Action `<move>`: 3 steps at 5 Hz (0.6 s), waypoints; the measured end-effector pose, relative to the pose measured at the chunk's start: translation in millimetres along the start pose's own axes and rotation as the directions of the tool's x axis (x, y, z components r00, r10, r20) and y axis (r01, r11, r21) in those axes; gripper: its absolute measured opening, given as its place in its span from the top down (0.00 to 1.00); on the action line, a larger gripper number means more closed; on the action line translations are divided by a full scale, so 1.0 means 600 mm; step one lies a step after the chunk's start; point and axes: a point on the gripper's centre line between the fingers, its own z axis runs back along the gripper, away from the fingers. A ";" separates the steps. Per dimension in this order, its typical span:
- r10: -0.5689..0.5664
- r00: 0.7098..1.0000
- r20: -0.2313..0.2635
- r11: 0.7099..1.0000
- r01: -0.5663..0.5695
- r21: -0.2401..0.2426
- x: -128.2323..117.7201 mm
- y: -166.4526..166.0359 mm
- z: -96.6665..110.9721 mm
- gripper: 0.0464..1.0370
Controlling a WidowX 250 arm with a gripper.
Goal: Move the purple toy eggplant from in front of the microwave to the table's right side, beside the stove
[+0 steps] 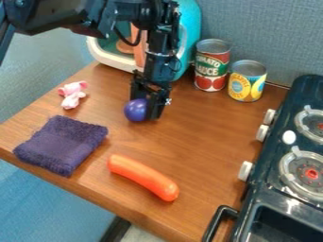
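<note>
A blue-gray fabric partition (pixel 265 33) stands behind the wooden counter (pixel 202 137).

We see the wooden bench (pixel 195 137) in fairly bright, diffuse light that seems to come from above, leaving a mild sheen on its surface. We notice small highlights on the purple ball (pixel 135 110) and the orange sausage (pixel 144 177), pale glare on the dark stove (pixel 270 189), and soft-edged shadows close around the folded cloth (pixel 61 144).

Black arm (pixel 72 14), blocky joints, looping black cable (pixel 119 35)
</note>
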 end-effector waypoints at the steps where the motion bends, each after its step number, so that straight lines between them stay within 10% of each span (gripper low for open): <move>1: -0.009 1.000 0.008 1.000 0.009 0.006 0.006 -0.006 -0.002 0.24; 3: 0.013 0.994 0.106 1.000 -0.013 0.005 0.003 -0.043 0.033 0.24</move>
